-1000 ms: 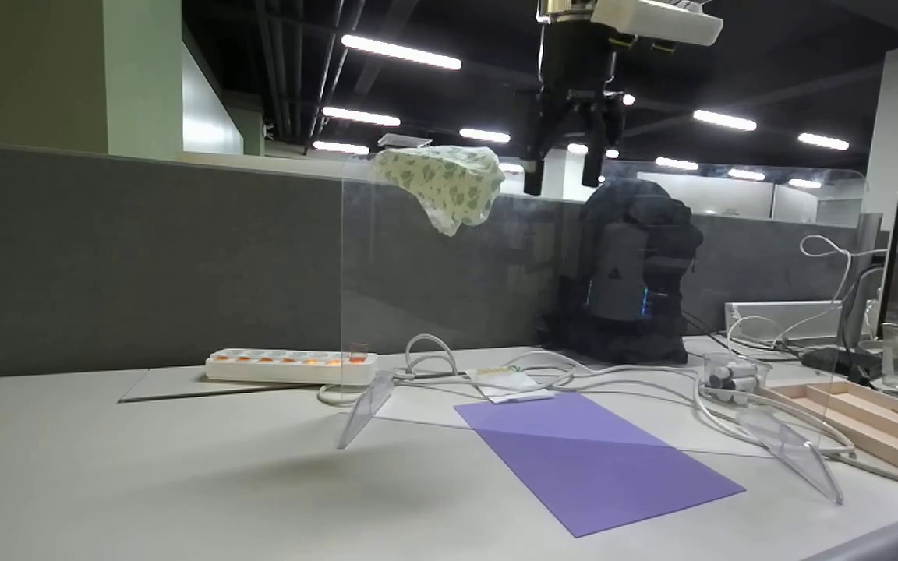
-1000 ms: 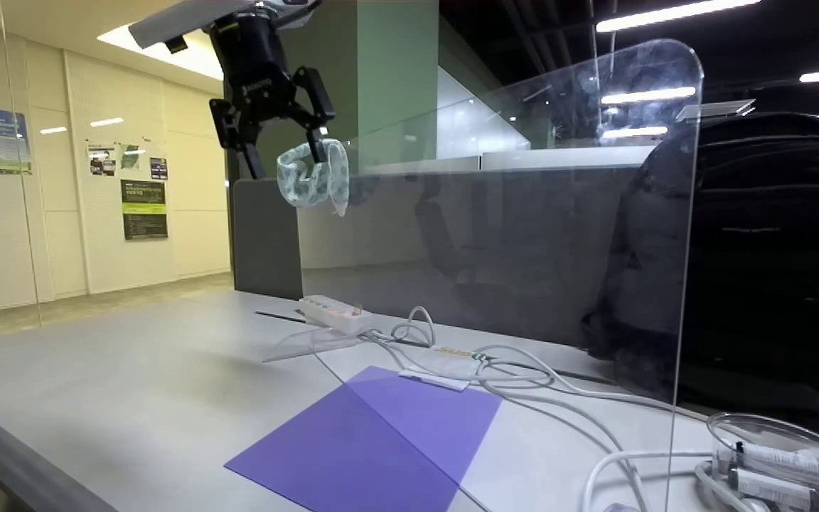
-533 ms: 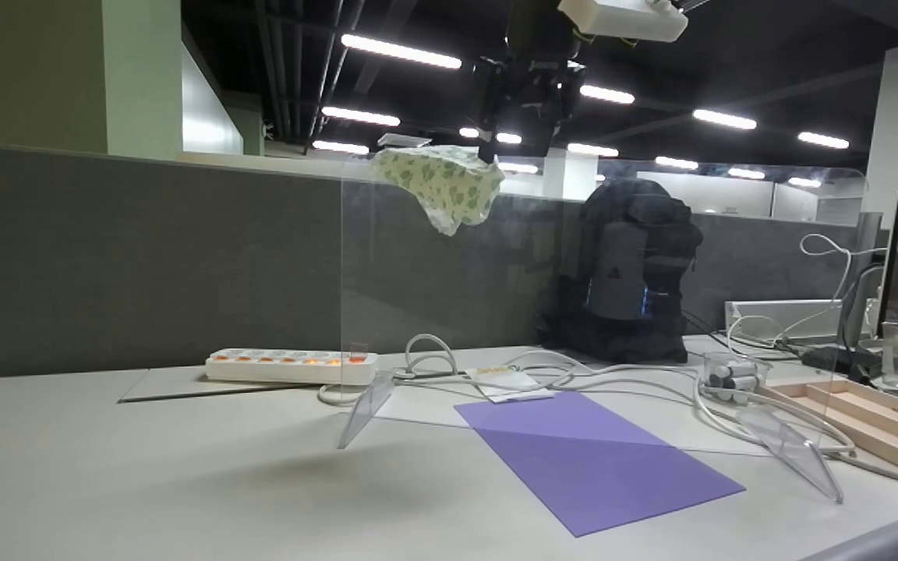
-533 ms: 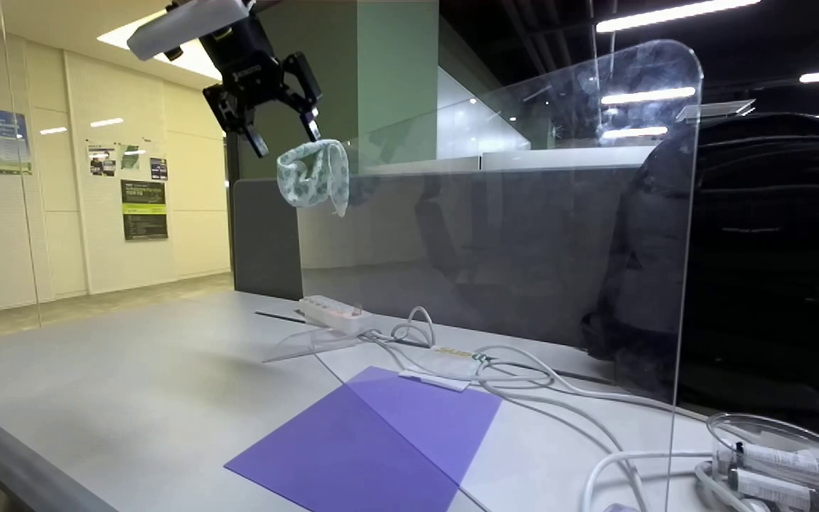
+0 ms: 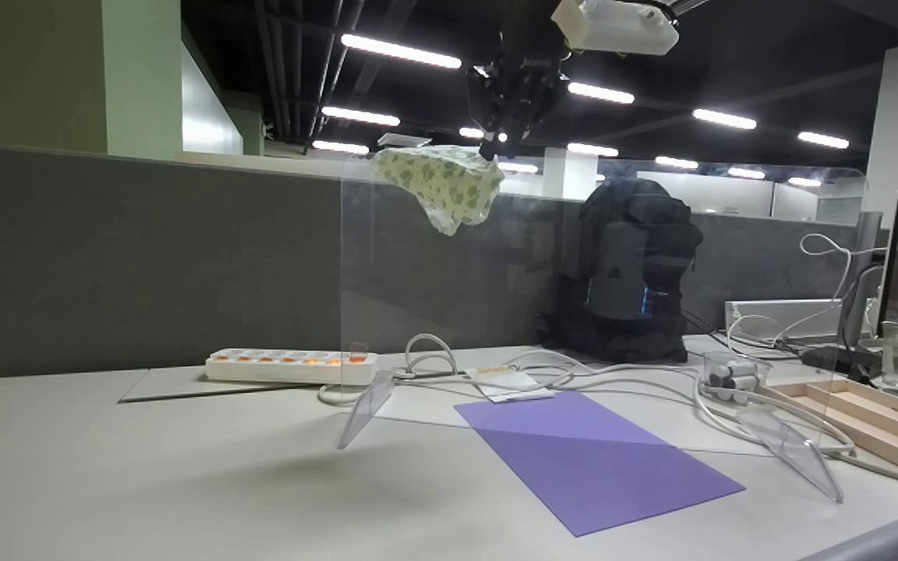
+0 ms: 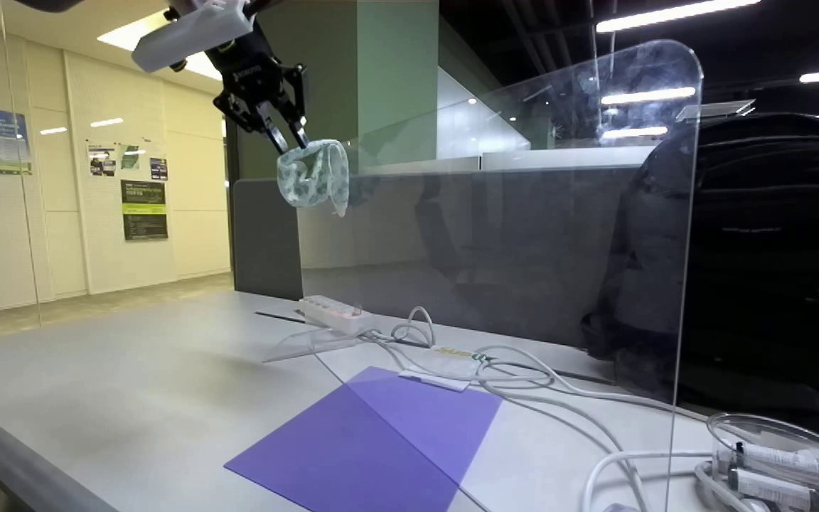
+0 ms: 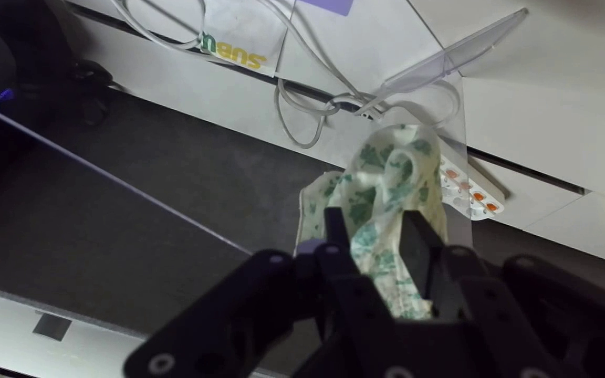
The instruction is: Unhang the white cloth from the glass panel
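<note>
A whitish cloth (image 5: 449, 187) with a green leaf print is draped over the top edge of the upright glass panel (image 6: 509, 235), near one end of it. In an exterior view the folded cloth (image 6: 328, 178) hangs curled over that corner. My gripper (image 6: 291, 144) points down at the cloth's upper part, fingertips at its top fold. In the wrist view the fingers of the gripper (image 7: 373, 215) stand partly apart, with the cloth (image 7: 413, 149) showing between and beyond them. Contact between the fingers and the fabric cannot be made out.
A purple sheet (image 5: 597, 467) lies on the table under the panel. A power strip (image 5: 289, 366), white cables (image 6: 544, 377) and a paper wrapper (image 6: 445, 363) lie behind it. A black backpack (image 5: 628, 273) leans at the grey partition (image 5: 145, 265). A wooden tray (image 5: 870, 425) stands at one side.
My gripper has shifted over to the cloth and tilted. Its fingers have drawn much closer together in the last half second. The cloth has not visibly moved.
</note>
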Robot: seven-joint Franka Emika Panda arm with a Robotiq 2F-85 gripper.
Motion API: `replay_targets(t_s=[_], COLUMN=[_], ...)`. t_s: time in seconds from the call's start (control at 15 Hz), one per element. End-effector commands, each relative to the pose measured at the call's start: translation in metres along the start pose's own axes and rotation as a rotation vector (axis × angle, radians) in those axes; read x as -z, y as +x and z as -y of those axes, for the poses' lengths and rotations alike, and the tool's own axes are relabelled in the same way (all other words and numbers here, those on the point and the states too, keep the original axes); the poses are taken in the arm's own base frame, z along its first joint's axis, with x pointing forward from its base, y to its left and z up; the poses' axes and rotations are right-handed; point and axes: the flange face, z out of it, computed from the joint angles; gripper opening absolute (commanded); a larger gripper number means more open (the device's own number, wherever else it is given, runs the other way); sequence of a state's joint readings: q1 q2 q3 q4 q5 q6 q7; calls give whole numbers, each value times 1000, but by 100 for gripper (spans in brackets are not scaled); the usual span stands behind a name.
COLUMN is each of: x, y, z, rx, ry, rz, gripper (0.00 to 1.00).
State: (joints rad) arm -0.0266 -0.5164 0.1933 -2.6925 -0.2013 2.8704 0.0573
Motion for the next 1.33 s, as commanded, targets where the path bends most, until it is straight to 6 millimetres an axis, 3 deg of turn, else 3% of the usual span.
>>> replay_targets(t_s=[0.0,0.13,0.8,0.87,1.0,1.27], x=[2,1,-6,-6,-6,-4], y=[-5,-7,-20,-21,-21,-19], z=[1,2,14,16,16,10], rx=[-46,-63,-95,-101,-94,-92], ry=[-10,-6,60,64,55,23], rz=[-10,4,132,143,139,111], gripper=[5,0,0,26,33,62])
